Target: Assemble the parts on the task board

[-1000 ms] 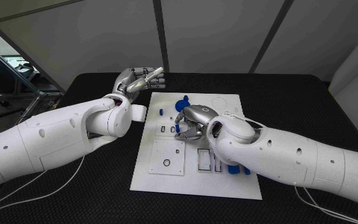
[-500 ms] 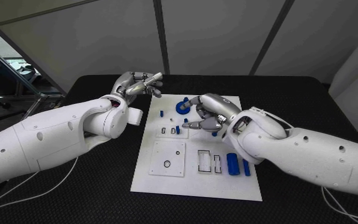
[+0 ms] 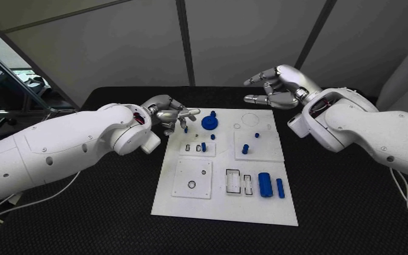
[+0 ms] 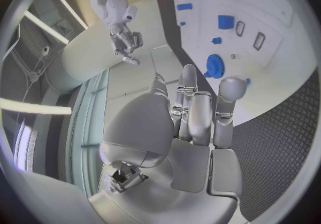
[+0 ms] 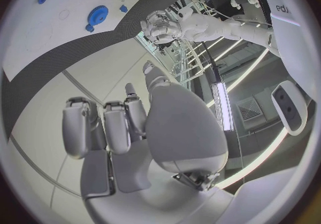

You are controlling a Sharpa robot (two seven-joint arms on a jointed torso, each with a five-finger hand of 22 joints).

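Looking down through the head camera, I saw the white task board [image 3: 223, 208] lying in the middle of the black desk [image 3: 348, 208]. The left robot hand [image 3: 170, 113] hovered at the board's upper left corner, just above the desk edge of the plate, its fingers loosely apart and holding nothing. The right robot hand [image 3: 279, 87] was raised in the upper right of the frame, well apart from the board, fingers spread and empty too.

On the board I could pick out a blue gear [image 3: 209, 122] near the top edge, close to the left robot hand's fingertips. A small blue peg [image 3: 186, 129] stood just to the lower left of the gear. Another short blue peg [image 3: 244, 148] stood upright on the raised square to the right of centre, with a tiny blue piece [image 3: 257, 133] above it. Near the lower right of the board a thick blue cylinder [image 3: 265, 185] and a thinner blue bar [image 3: 280, 188] lay side by side, beside two empty rectangular slots [image 3: 233, 181].

In the left wrist view the left robot hand [image 4: 194, 112] showed bent fingers side by side with nothing between them, the gear [image 4: 214, 66] beyond the fingertips. In the right wrist view the right robot hand [image 5: 127, 128] was likewise empty, with the gear [image 5: 98, 15] far off on the board.
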